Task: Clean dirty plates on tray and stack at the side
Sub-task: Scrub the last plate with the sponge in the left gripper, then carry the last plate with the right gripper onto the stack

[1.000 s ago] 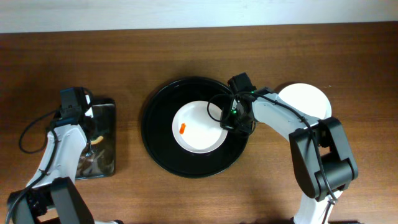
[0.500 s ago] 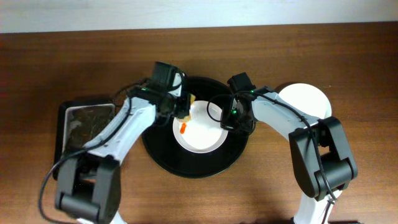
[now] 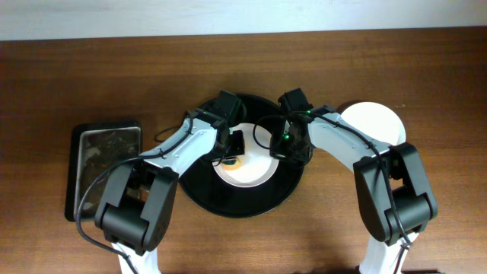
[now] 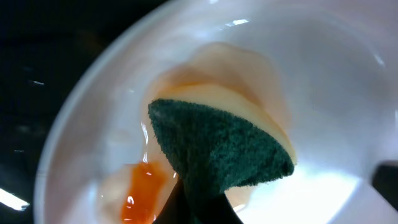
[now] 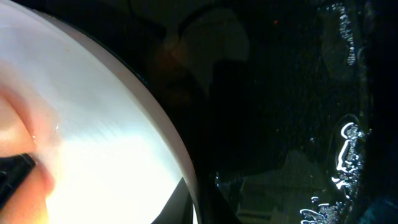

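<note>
One dirty plate (image 3: 255,171) lies in the middle of the round black tray (image 3: 198,190). My left gripper (image 3: 230,150) is shut on a green-and-yellow sponge (image 4: 217,149) and presses it onto the plate (image 4: 323,93), right beside an orange smear (image 4: 142,191) with pale smeared streaks around it. My right gripper (image 3: 283,144) is shut on the plate's right rim (image 5: 155,112), with one finger on each side of the rim (image 5: 202,208). A stack of clean white plates (image 3: 377,122) sits on the table to the right of the tray.
A rectangular black tray (image 3: 106,167), wet and without the sponge, lies at the left. The two arms meet over the round tray. Bare wooden table (image 3: 319,236) surrounds everything.
My left arm swung from the rectangular tray to the plate with the sponge, which now sits right beside the orange smear. The right arm has not moved.
</note>
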`<state>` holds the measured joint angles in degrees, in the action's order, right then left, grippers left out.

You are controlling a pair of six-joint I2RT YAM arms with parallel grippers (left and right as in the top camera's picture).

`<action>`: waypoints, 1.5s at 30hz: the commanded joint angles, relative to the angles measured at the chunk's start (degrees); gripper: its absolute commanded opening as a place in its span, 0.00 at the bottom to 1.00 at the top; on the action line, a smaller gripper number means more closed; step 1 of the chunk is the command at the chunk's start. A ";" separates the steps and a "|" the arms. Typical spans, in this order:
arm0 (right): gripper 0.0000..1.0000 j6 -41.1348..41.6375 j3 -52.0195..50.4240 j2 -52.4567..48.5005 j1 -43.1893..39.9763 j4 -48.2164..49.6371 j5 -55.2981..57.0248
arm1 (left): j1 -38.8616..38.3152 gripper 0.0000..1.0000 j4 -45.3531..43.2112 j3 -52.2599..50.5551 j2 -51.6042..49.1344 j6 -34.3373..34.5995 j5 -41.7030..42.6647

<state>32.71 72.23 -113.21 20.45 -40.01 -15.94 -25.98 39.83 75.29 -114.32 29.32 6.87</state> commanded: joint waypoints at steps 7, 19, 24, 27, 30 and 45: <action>0.06 0.15 0.02 -1.60 -0.24 -0.35 3.13 | 0.74 0.00 4.63 1.40 -1.70 -11.65 -31.63; 0.05 -6.84 6.95 0.17 -0.15 -10.54 14.10 | 1.75 0.00 15.76 15.15 -1.70 -10.75 -23.65; 0.04 -14.69 19.85 5.86 3.30 -24.00 32.83 | 7.02 0.00 15.15 15.15 -1.70 -13.03 -3.74; 0.04 -13.46 22.86 7.13 9.25 -29.00 48.59 | 10.27 0.00 16.04 15.15 -1.70 -15.52 0.33; 0.04 -10.75 23.04 7.17 15.52 -31.43 61.44 | 11.21 0.00 17.09 15.15 -1.70 -18.60 1.29; 0.04 -0.24 23.06 7.19 30.91 -38.27 88.32 | 11.26 0.01 17.38 15.15 -1.70 -18.75 0.85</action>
<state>31.27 94.30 -107.50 51.22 -78.08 68.38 -14.92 57.25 89.27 -115.74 11.53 7.11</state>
